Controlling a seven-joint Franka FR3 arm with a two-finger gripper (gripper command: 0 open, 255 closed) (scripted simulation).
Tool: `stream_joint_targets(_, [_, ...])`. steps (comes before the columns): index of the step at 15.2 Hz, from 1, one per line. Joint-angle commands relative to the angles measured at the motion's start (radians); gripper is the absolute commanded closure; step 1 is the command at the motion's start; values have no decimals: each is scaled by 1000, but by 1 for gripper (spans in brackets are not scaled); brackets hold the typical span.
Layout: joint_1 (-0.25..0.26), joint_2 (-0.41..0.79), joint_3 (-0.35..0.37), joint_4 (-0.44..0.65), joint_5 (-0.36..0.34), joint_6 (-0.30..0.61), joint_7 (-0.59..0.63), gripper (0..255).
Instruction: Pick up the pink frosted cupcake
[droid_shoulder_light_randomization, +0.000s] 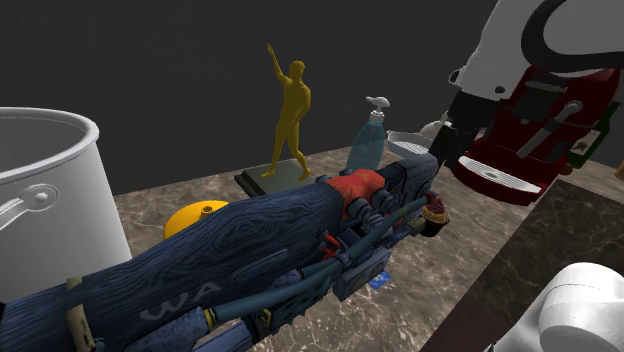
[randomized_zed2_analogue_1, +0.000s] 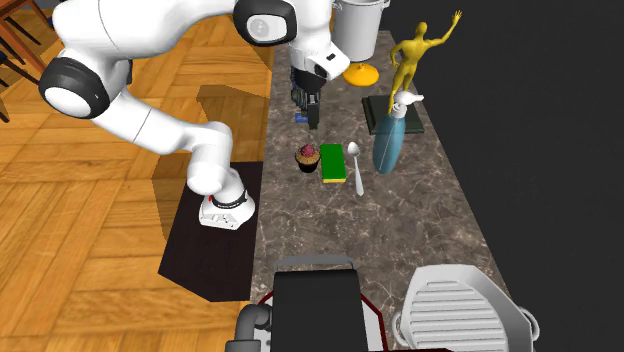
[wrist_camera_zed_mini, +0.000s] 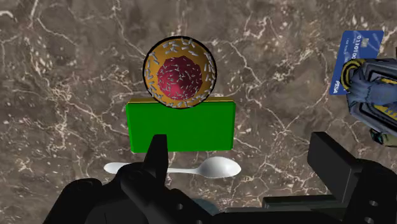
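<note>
Veined marble counter (wrist_camera_zed_mini: 63, 76), wood plank floor (randomized_zed2_analogue_1: 100, 250), glossy spoon (wrist_camera_zed_mini: 219, 167), sprinkle-rough cupcake (wrist_camera_zed_mini: 179, 75).

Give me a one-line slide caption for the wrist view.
Open claw above the marble counter, looking at a sprinkled cupcake beside a green block and a spoon.

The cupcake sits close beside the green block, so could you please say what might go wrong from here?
1. The open gripper looks off-centre from the cupcake; closing from here would likely miss.
2. A finger descending on the green block side could strike it, nudging block and cupcake, perhaps also the spoon.
</note>
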Motion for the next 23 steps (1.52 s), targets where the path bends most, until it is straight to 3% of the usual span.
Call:
stream_joint_targets(1, [0, 0, 0, 0, 0, 0, 0, 0])
stream_joint_targets(9, [40, 513, -80, 167, -62, -257, -252, 0])
stream_joint_targets(19, [39, 549, -81, 86, -66, -164, -264, 0])
stream_joint_targets(20, [39, 548, -81, 86, -66, -165, -264, 255])
stream_joint_targets(23, [39, 547, -81, 84, -66, -165, -263, 255])
